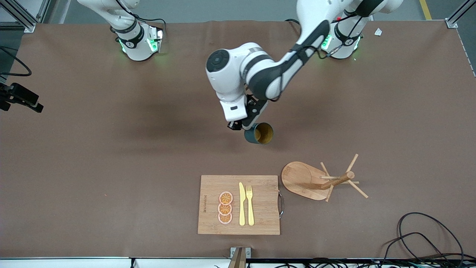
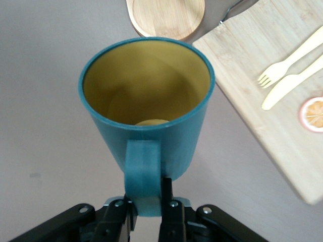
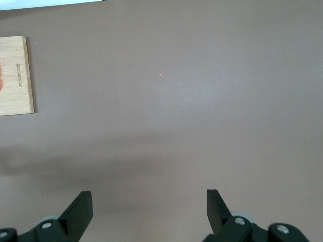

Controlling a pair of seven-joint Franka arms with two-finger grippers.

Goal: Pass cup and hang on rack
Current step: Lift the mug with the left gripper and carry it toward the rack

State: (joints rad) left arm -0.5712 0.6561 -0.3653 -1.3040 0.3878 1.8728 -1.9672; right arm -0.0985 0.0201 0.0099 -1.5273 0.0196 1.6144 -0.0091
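Note:
The dark teal cup [image 1: 259,133] with its yellow inside hangs tipped on its side over the middle of the table, mouth toward the front camera. My left gripper [image 1: 243,126] is shut on its handle [image 2: 144,169]; in the left wrist view the cup [image 2: 146,101] fills the middle, above the left gripper [image 2: 146,194]. The wooden rack [image 1: 336,180] stands on its oval base [image 1: 299,178], nearer the front camera than the cup; part of that base [image 2: 166,17] shows past the cup's rim. My right gripper [image 3: 149,209] is open over bare table, holding nothing.
A bamboo cutting board [image 1: 260,219] lies beside the rack, carrying orange slices [image 1: 225,207], a knife [image 1: 242,204] and a fork [image 1: 250,204]. Its edge [image 3: 15,75] shows in the right wrist view. Black cables [image 1: 427,238] lie near the front edge at the left arm's end.

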